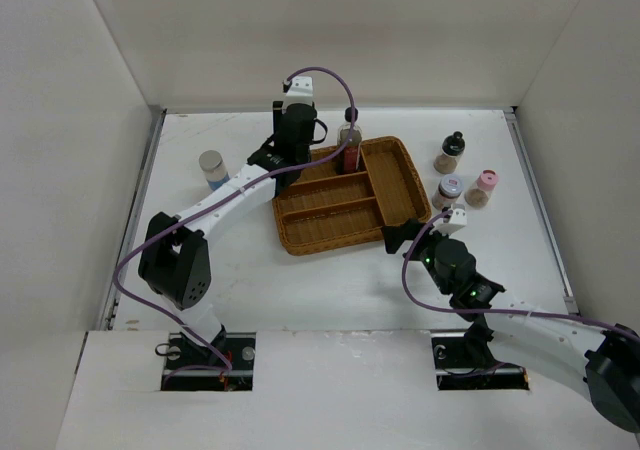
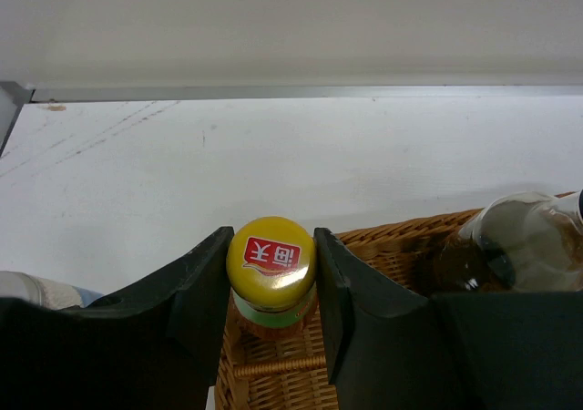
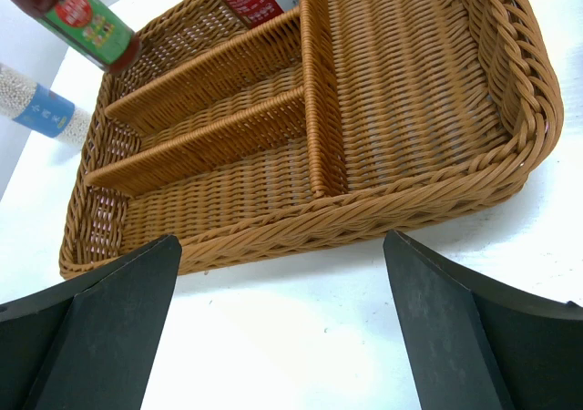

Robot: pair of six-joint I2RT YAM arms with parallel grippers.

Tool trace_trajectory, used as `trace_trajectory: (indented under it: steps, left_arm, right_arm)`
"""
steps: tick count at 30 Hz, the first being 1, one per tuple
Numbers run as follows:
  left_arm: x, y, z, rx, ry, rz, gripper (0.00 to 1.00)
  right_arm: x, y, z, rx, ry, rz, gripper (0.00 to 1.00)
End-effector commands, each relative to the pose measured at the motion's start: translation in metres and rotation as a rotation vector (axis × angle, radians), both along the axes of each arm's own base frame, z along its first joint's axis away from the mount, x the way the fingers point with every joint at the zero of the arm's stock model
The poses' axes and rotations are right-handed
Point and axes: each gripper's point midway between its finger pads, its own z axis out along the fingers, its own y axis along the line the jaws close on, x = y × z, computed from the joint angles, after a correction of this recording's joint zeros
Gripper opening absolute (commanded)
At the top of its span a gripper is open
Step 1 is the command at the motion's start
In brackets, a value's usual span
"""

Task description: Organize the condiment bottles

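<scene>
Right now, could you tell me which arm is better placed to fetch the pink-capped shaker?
Right. Its jaws stand open and empty beside the tray, on the pink-capped shaker side; the left jaws grip the yellow-capped bottle.

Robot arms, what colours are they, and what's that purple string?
The left arm and right arm are white tubes with chunky black joints. The purple string is a cable looping along each arm. The left pincer and right pincer each have two flat black fingers.
</scene>
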Motion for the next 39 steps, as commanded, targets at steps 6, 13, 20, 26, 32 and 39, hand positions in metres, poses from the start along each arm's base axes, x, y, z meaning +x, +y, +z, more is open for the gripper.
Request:
trace_trajectory:
  steps: [6, 13, 20, 26, 32, 39]
  left_arm:
    - [0.010, -0.005, 0.033, -0.159, -0.148, -0.007, 0.14]
    - [0.008, 0.001, 0.000, -0.172, -0.106, -0.002, 0.14]
    - [-0.001, 0.011, -0.028, -0.160, -0.078, 0.020, 0.25]
    - [-0.012, 0.020, -0.034, -0.173, -0.090, 0.047, 0.52]
    - [-0.021, 0.025, -0.024, -0.189, -0.112, 0.049, 0.65]
    - [-0.042, 0.038, 0.006, -0.235, -0.170, 0.056, 0.86]
  right_arm:
    - [0.000, 0.006, 0.012, 0.039, -0.038, 0.019, 1.00]
    - [0.001, 0.006, 0.011, 0.035, -0.035, 0.016, 1.00]
    - [0.001, 0.006, 0.010, 0.033, -0.033, 0.016, 1.00]
    - [0.001, 0.006, 0.010, 0.033, -0.033, 0.014, 1.00]
    - [0.001, 0.006, 0.009, 0.032, -0.032, 0.014, 1.00]
    - [0.002, 0.006, 0.009, 0.030, -0.029, 0.014, 1.00]
